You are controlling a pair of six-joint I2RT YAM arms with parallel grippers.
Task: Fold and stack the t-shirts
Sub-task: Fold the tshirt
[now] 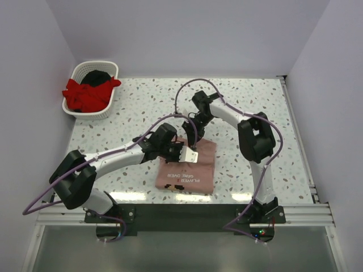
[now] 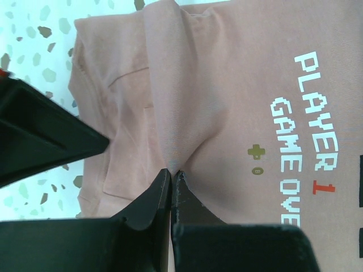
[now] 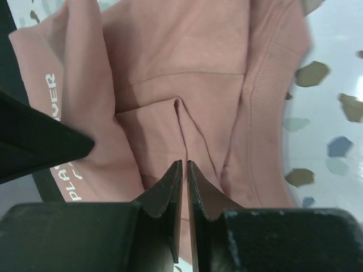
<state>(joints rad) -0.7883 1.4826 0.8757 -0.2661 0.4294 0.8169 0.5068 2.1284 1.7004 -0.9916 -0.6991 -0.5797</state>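
The salmon-pink t-shirt lies folded at the table's near centre, white "PLAYER 1 GAME OVER" print facing up. My left gripper is near the middle of its far side, shut on a raised fold of the pink cloth, which runs straight into the tips. Just beyond it, my right gripper is at the shirt's far edge near the ribbed collar, its tips closed on a thin ridge of pink cloth. A bright red t-shirt and a black t-shirt lie bunched in the basket.
The white slatted basket stands at the table's far left corner. White walls close the table at the back and on both sides. Purple cables loop over both arms. A dark part of the other gripper intrudes at the left of each wrist view.
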